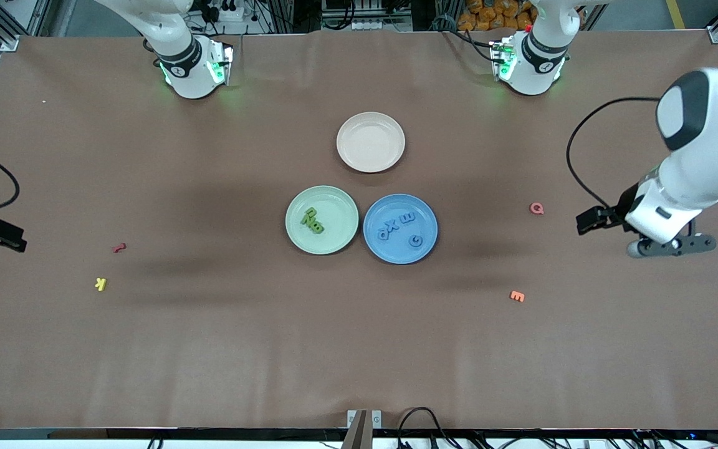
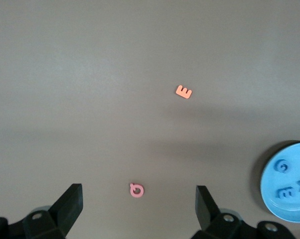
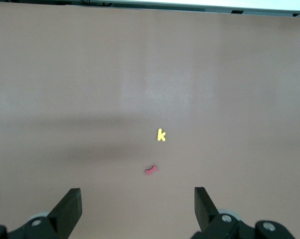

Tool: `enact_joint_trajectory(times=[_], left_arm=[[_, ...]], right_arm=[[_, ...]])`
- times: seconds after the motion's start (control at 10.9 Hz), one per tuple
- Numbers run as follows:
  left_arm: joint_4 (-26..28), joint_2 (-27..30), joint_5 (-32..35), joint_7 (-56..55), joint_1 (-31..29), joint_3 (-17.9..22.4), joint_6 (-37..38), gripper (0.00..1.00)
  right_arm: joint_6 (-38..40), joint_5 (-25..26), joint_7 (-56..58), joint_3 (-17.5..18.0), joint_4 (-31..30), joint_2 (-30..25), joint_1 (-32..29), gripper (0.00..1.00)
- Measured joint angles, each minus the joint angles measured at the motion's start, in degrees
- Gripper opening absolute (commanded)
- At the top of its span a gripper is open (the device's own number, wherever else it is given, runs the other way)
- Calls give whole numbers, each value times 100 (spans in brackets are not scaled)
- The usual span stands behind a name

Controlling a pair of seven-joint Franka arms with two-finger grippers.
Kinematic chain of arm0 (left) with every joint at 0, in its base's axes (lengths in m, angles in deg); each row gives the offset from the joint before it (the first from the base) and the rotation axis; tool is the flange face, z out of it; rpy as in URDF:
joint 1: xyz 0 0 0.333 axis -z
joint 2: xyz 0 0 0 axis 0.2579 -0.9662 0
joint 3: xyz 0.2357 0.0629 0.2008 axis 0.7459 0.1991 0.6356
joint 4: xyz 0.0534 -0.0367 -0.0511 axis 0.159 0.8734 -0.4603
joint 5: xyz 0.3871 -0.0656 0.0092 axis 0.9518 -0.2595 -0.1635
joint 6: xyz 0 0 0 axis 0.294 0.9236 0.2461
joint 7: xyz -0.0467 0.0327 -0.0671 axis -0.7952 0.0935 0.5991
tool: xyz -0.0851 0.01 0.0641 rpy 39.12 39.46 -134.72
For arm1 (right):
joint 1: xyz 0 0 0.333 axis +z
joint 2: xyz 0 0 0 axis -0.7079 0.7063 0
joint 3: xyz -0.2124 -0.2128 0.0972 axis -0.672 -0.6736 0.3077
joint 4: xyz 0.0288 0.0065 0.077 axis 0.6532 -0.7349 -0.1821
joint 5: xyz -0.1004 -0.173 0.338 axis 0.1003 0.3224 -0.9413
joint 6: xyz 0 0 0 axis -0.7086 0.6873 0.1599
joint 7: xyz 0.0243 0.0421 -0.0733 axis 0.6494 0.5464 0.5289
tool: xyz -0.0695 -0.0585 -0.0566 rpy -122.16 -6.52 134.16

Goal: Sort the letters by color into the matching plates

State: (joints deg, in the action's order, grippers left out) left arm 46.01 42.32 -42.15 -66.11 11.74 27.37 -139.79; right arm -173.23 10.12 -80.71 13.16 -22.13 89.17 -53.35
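A pale green plate at the table's middle holds a small pile of green letters. Touching it, toward the left arm's end, a blue plate holds several blue letters, also seen in the left wrist view as blue letters on the blue plate. My left gripper hangs open and empty over bare table by the left arm's end, with a pink Q below it. My right gripper hangs open and empty over the right arm's end.
An empty beige plate sits farther from the front camera than the two plates. A pink Q and an orange E lie toward the left arm's end. A red letter and a yellow K lie toward the right arm's end.
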Motion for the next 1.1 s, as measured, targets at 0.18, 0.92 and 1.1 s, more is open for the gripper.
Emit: enact_joint_trajectory(times=[0.18,0.92,1.1], left_arm=[[-4,460,-27,-206,280,259,299,100],[6,1103,12,143,486,704,786,100],[-9,1214,12,395,335,669,868,100]], right_arm=[[263,-2,-140,-166,-4,-247,328,100],[1245,-413,-165,-418,-63,-1148,552,100],[1358,-454,-169,-416,-211,-1400,714,100]])
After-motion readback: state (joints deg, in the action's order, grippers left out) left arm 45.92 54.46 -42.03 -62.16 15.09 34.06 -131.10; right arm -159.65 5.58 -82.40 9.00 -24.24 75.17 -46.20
